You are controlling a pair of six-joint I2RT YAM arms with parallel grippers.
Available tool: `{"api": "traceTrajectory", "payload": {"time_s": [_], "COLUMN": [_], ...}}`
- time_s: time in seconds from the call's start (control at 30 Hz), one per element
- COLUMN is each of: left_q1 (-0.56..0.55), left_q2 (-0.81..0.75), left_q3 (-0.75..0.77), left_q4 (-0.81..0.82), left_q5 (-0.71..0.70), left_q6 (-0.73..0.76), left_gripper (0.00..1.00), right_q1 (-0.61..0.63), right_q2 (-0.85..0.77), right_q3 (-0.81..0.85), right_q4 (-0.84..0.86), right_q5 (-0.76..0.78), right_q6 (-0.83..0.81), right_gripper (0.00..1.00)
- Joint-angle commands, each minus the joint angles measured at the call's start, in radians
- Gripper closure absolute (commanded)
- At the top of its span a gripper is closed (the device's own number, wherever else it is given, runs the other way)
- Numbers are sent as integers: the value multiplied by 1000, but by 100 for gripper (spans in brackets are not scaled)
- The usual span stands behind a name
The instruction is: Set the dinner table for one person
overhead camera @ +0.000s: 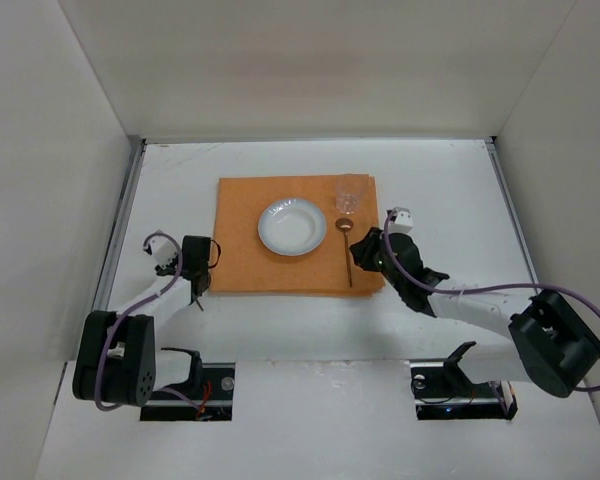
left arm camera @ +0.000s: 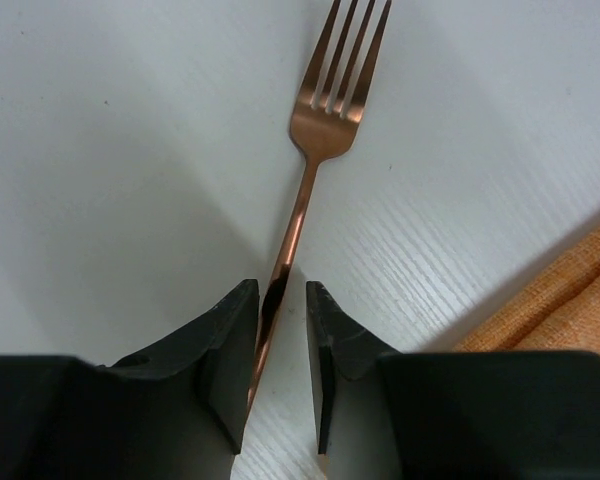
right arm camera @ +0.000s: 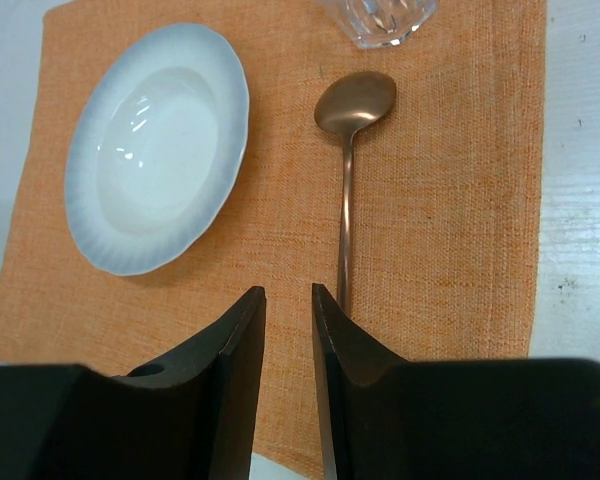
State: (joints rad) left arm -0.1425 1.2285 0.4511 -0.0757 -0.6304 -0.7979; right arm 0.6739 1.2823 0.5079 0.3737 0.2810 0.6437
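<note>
Top external view: a big white bench [overhead camera: 450,190] fills the floor of a white box with walls on three sides. It has thin metal rails along its left and right sides. An orange mat [overhead camera: 240,262] lies flat in the middle of the bench. A white plate [overhead camera: 292,226] sits on the mat, near its middle. A clear glass [overhead camera: 350,194] stands on the far right corner of the mat. A brown spoon [overhead camera: 348,252] lies on the mat just right of the plate, with its round end close to the glass.

The left arm [overhead camera: 145,295] reaches to the left edge of the mat. The right arm [overhead camera: 470,300] reaches to the near right corner of the mat.

In the left wrist view, a shiny brown fork [left arm camera: 305,190] lies on the bare bench, beside the mat and not on it. Its prongs point away from the left jaws. Its handle runs into the thin gap between them and leans on one side only. The gap is wider than the handle, so the jaws are not squeezing it.

In the right wrist view, the right jaws hang over the mat with a thin gap and nothing in it. The spoon handle goes under one finger [right arm camera: 345,380], just beside the gap.
</note>
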Motion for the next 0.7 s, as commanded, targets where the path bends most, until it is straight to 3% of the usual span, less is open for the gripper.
{"api": "traceTrajectory", "payload": {"time_s": [0.0,0.17,0.37,0.53,0.67], "left_q1": [13,28,34,36,-70], "left_q2": [17,14,51,-6,-118], "left_q3": [-15,-22,-11,-32,-6], "left_q4": [31,31,51,73,45], "left_q5": [14,28,64,68,-50], "left_q6": [31,34,51,60,86], "left_gripper": [78,79,88,94,95], "right_q1": [0,-26,-41,-76,-79], "right_q2": [5,-6,-17,-26,-12], "right_q3": [38,29,20,9,12], "right_q4": [37,28,28,24,27], "right_q5": [-16,-19,-11,-20,-22], "right_q6": [-1,2,-2,13,16], "right_gripper": [69,69,69,69,69]}}
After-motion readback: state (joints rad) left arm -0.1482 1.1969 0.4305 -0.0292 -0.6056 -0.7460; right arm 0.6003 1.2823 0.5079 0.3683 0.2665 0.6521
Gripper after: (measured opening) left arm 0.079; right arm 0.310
